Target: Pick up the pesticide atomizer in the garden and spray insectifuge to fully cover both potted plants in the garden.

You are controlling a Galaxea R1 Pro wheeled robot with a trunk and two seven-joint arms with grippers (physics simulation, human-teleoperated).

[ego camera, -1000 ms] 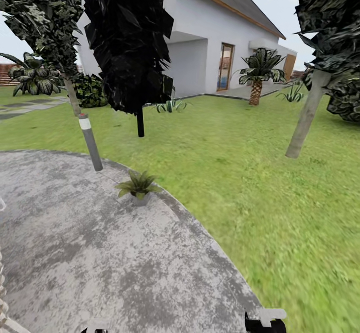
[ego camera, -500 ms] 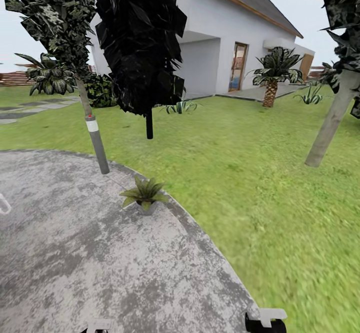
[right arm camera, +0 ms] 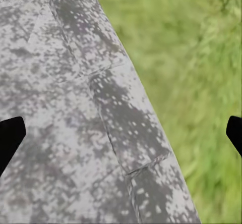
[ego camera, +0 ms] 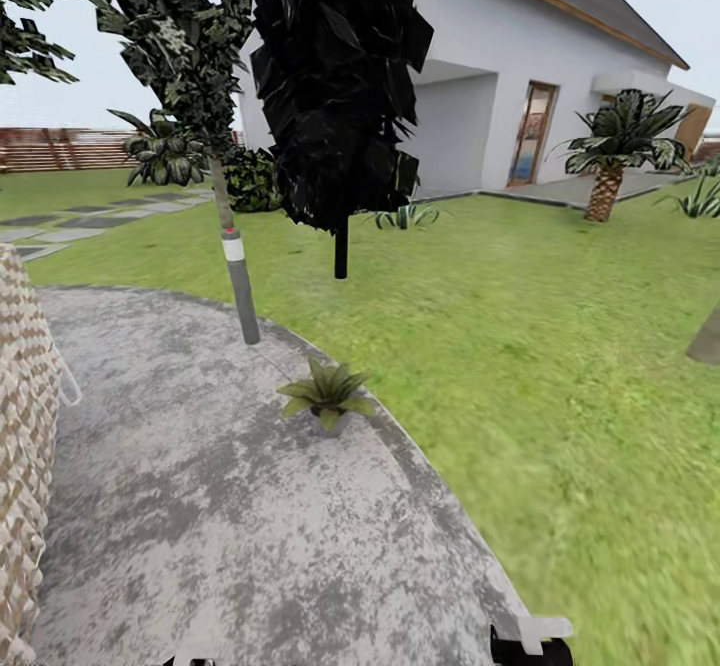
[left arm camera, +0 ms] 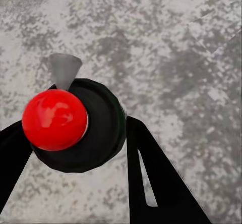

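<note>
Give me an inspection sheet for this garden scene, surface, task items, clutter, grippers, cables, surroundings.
Surface: round grey mottled patio, bordered by lawn.
Job's things: pesticide atomizer, dark with red top, held between the left gripper fingers; one potted plant at the patio's edge.
Clutter: grey bollard lamp beyond the plant; woven wicker object on the left.
Grippers: left shut on the atomizer; right gripper open over the patio edge, holding nothing.
Cables: nothing seen.
Surroundings: white house, trees, palm, wooden fence.
</note>
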